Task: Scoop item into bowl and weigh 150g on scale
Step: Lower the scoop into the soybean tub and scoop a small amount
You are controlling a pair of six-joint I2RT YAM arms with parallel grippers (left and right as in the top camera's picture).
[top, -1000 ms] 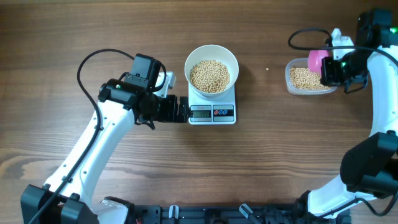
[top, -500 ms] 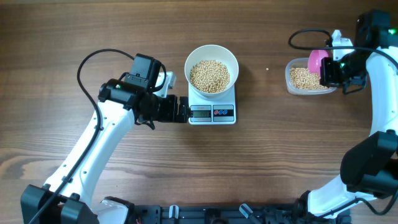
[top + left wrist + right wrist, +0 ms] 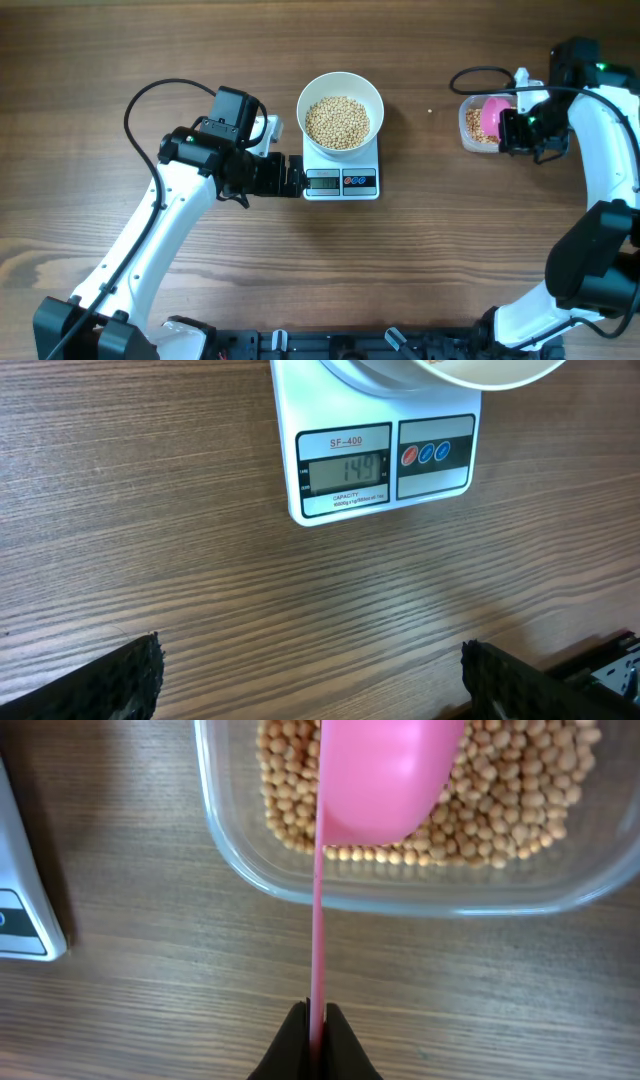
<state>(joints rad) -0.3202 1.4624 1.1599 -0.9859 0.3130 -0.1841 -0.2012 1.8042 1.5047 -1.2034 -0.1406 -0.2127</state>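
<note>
My left pincer [image 3: 310,685] is wide open and holds nothing. It sits low over the desk [image 3: 200,590], just left of the scale [image 3: 290,420]. The display reads 149. The white bowl [image 3: 340,82] sits on the scale with beans [image 3: 337,121] heaped inside. My right pincer [image 3: 314,1030] is clamped on the thin handle of the pink scoop [image 3: 385,775]. The scoop's cup is over more beans in the clear tub [image 3: 400,900], well right of the scale.

Likely a robotics lab bench, room itself not shown: left arm [image 3: 150,230] and right arm [image 3: 600,150] are mounted on a black rail [image 3: 330,345] at a wood-grain table [image 3: 450,260], cables [image 3: 135,110] left exposed, small scale [image 3: 341,182] set between them.
</note>
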